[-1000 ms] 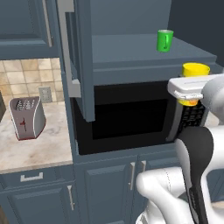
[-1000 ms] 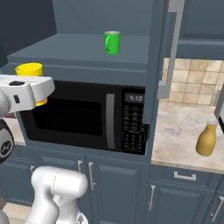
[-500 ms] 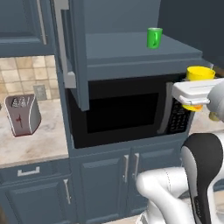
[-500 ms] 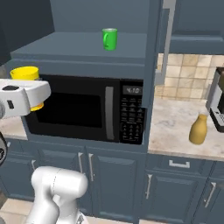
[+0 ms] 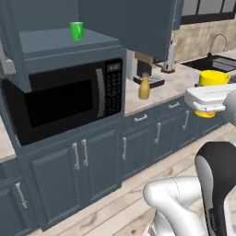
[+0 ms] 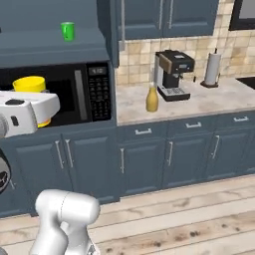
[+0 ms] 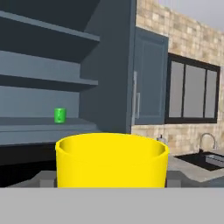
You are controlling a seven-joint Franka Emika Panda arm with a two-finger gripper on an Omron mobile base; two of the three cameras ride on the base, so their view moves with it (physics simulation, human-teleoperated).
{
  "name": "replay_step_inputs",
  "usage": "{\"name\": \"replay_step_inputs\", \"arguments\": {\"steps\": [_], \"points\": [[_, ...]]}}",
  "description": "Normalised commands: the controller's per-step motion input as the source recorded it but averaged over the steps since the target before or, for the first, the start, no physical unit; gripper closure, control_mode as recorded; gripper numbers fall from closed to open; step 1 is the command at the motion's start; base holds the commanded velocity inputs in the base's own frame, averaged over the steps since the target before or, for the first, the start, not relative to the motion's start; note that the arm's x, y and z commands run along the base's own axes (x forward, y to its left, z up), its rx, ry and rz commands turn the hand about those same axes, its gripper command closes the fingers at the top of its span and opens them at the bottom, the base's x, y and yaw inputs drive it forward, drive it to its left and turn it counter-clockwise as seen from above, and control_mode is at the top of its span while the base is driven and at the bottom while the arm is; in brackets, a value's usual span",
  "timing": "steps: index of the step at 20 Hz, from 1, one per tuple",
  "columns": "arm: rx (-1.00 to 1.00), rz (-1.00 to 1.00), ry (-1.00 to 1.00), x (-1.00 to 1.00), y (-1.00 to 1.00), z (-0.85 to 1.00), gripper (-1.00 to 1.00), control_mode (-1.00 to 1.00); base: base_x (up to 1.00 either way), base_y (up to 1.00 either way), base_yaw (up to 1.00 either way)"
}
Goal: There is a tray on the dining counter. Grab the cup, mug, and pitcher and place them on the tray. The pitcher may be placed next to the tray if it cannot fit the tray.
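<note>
While the arm stands raised in front of the kitchen units, the gripper (image 7: 112, 186) is clamped around the yellow cup (image 7: 112, 159), jaws set wide against its sides, and the cup sits upright right between them with its open rim on top. From the left base view the cup (image 5: 213, 79) pokes up above the white hand, and in the right base view it (image 6: 30, 84) shows the same way, in front of the microwave (image 6: 60, 94).

Up and away from the gripper, the green mug (image 5: 76, 31) stands on the shelf above the microwave (image 5: 64, 99), well apart from the cup; the hand view catches that mug (image 7: 60, 115) off to the left, beyond the cup's rim. The amber pitcher (image 6: 152, 98) stands upright on the beige worktop (image 6: 199, 102), lower than the gripper and off to its side, just beside the coffee machine (image 6: 172, 74). From the left base view the pitcher (image 5: 144, 87) sits between the microwave and the gripper. Farther along the worktop there is a sink with a tap (image 5: 220, 44).
</note>
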Motion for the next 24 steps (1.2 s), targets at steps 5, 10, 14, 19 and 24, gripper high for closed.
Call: {"name": "replay_step_inputs", "arguments": {"steps": [5, 10, 14, 19, 24], "points": [[0.00, 0.00, 0.00, 0.00, 0.00, 0.00, 1.00, 1.00, -0.73, -0.10, -0.75], [0.00, 0.00, 0.00, 0.00, 0.00, 0.00, 1.00, 1.00, -0.44, -0.13, -0.78], [0.00, 0.00, 0.00, 0.00, 0.00, 0.00, 1.00, 1.00, -0.28, -0.08, -0.71], [0.00, 0.00, 0.00, 0.00, 0.00, 0.00, 1.00, 1.00, -0.10, -0.01, -0.65], [0.00, 0.00, 0.00, 0.00, 0.00, 0.00, 1.00, 1.00, 0.00, 0.00, -0.57]]}}
